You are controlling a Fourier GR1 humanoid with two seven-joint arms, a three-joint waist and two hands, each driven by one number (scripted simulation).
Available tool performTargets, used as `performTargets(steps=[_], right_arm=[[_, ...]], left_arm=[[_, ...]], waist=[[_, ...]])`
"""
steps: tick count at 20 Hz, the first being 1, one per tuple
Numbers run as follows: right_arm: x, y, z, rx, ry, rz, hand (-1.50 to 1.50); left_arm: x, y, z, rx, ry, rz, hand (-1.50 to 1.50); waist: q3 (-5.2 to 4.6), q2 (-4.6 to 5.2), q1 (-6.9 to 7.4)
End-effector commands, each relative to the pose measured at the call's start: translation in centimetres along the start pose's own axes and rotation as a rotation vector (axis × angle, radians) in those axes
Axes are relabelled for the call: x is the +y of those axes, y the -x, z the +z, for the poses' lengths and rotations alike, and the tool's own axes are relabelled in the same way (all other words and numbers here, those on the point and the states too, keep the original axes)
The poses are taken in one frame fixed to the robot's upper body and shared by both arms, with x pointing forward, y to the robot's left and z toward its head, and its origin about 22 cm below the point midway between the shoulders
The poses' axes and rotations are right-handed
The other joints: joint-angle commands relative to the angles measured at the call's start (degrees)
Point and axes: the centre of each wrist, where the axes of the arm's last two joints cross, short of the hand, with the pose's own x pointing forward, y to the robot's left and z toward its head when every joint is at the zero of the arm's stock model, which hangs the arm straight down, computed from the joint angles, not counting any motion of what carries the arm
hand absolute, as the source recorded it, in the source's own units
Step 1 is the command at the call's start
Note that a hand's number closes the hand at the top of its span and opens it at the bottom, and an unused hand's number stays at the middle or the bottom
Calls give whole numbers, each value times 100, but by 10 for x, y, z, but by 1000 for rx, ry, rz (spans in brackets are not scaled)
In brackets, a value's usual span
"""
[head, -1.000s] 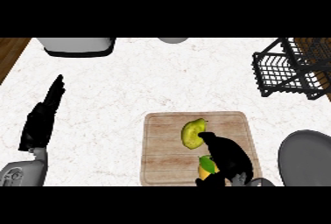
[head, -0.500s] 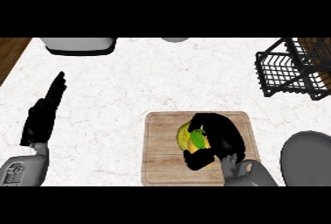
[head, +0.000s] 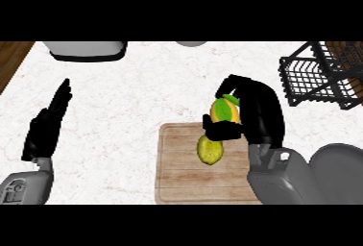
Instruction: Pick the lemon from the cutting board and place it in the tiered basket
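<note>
A wooden cutting board lies at the lower middle of the head view. On it rests a yellow lemon, just under my right hand. That hand hangs over the board's far edge, shut on a green and orange fruit, thumb curled beneath it. The black wire tiered basket stands at the upper right, apart from the hand. My left hand rests open at the left, fingers straight and pointing away.
A grey appliance sits at the counter's far left edge and a small grey round thing at the far middle. A grey plate lies at the lower right, beside my right forearm. Brown floor shows at the top left corner.
My right hand has moved from the board's near part to its far edge, carrying the green and orange fruit. The yellow lemon stays on the board. The left hand has barely shifted.
</note>
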Motion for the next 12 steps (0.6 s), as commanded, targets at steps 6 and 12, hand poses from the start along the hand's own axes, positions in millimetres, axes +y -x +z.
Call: performTargets(steps=[6,12], right_arm=[[-99,-30,-26,-32,304,82,150],[-139,-1,-54,-16,246,120,150]], left_arm=[[-7,18,8,-5,-1,4,0],[2,3,12,1,3,12,0]], waist=[[-4,4,-10],[1,6,-4]])
